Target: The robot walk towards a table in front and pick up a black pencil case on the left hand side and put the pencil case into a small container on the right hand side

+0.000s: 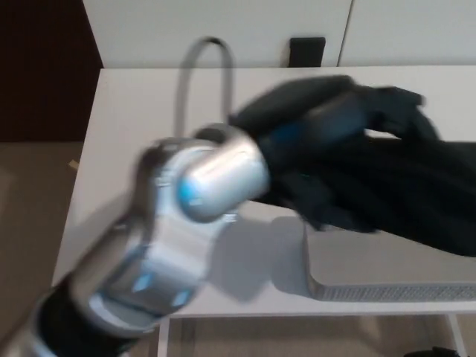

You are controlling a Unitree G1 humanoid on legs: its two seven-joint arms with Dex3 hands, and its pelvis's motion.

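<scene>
My left arm comes in from the lower left, its silver wrist (201, 178) in the middle of the blurred head view. Its black left hand (312, 126) reaches right over the white table (126, 149) and is closed on the black pencil case (416, 201). The case is a long dark shape held above the table and stretching to the right edge of the picture. Below the case sits the small grey container (387, 279) with a mesh wall, at the table's front right. The case hangs over the container's flat, closed top and hides much of it. My right hand just shows at the bottom right corner.
A black cable (199, 56) loops up from the wrist. A small black object (307, 52) stands by the white wall behind the table. The table's left edge (85, 149) drops to beige floor, and its front edge runs just below the container.
</scene>
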